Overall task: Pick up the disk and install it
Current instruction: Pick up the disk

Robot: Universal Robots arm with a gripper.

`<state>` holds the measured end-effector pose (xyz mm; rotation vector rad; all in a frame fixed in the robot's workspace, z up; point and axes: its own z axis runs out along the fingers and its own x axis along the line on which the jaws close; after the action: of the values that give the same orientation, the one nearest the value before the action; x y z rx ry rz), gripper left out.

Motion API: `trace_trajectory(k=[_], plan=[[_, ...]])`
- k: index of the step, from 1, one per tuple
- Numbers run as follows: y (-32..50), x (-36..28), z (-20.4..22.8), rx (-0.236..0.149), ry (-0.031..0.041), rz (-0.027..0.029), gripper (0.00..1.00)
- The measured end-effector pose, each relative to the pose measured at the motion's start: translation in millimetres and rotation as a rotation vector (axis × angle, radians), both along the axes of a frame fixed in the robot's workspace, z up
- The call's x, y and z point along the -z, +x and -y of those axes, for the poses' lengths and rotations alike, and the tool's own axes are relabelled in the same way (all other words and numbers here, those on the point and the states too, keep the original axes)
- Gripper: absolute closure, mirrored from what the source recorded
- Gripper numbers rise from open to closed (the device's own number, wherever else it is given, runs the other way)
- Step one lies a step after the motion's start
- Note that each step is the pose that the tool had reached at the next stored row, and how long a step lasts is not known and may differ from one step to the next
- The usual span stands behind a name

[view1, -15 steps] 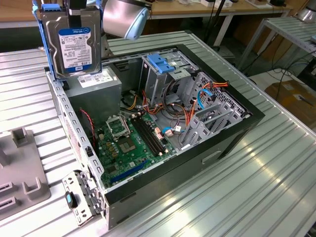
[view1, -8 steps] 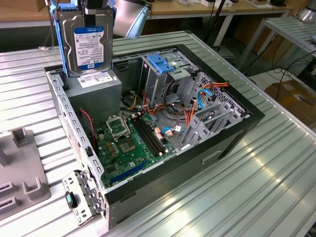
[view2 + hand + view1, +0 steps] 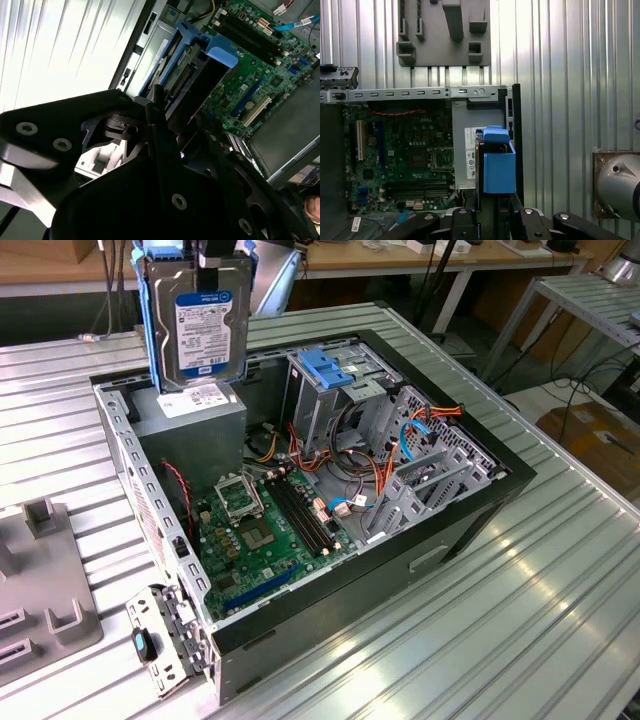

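Arm's gripper [image 3: 212, 258], high above open computer case [image 3: 450, 540], clamped on upright disk [image 3: 165, 340]; disk face bears blue-and-white label [image 3: 208, 325]; white sticker [image 3: 205, 396] on grey box [image 3: 190, 435] beneath.

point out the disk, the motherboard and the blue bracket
the disk [image 3: 208, 330]: exterior view, labelled face
the motherboard [image 3: 256, 538]: exterior view, green board middle
the blue bracket [image 3: 330, 365]: exterior view, top surface

The gripper [image 3: 208, 262] hangs high, pointing down, its jaws clamped on the disk [image 3: 200, 330].
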<state>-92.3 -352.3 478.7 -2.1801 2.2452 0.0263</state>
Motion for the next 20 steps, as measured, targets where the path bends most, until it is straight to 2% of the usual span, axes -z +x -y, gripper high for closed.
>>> trace_trajectory(k=[10, 20], plan=[[36.1, 0.0, 0.0, 0.0, 0.0001, 0.0, 0.65], [37.4, 0.0, 0.0, 0.0, 0.0, 0.0, 0.65]])
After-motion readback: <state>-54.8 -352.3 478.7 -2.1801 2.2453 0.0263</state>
